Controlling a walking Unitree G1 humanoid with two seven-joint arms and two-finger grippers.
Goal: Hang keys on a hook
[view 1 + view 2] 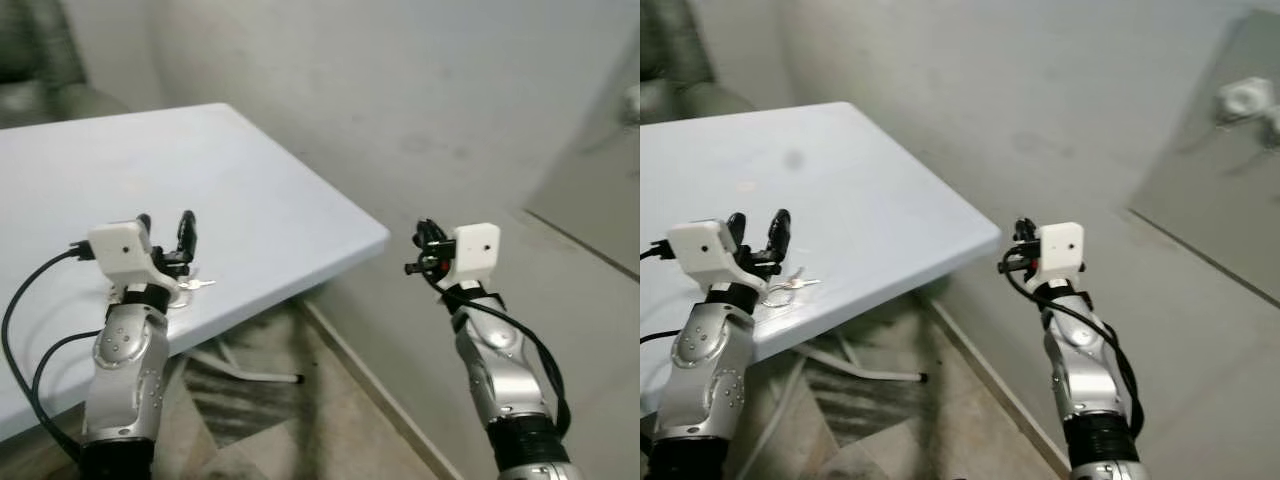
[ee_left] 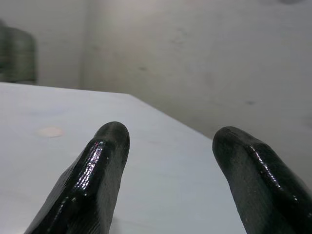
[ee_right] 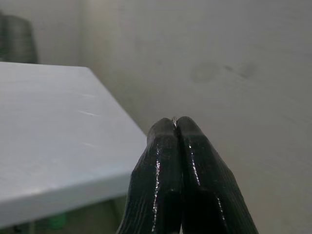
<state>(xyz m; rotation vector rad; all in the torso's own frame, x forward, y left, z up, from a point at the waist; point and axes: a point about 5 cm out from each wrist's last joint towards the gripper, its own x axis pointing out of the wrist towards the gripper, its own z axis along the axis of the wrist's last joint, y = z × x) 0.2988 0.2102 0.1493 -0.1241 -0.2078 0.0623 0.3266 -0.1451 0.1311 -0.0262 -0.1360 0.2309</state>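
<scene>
Hovering at lower left over the white table [image 1: 260, 200], left gripper [image 1: 166, 232] spread wide, holding nothing; keys [image 1: 192, 287] lying just beneath. Centre-right, off the table's edge, right gripper [image 1: 424, 238] pressed shut.

Bare room: white table [image 1: 250, 190], grey wall [image 1: 400, 100]

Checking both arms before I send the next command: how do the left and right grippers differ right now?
The left gripper has its jaws spread open; the right gripper has its jaws pressed shut, holding a thin metal thing between its fingertips. The left gripper is above the white table, right by the keys lying on it; the right gripper is off the table's edge, held over the floor near the wall. Both are raised, with white wrist camera housings.
</scene>
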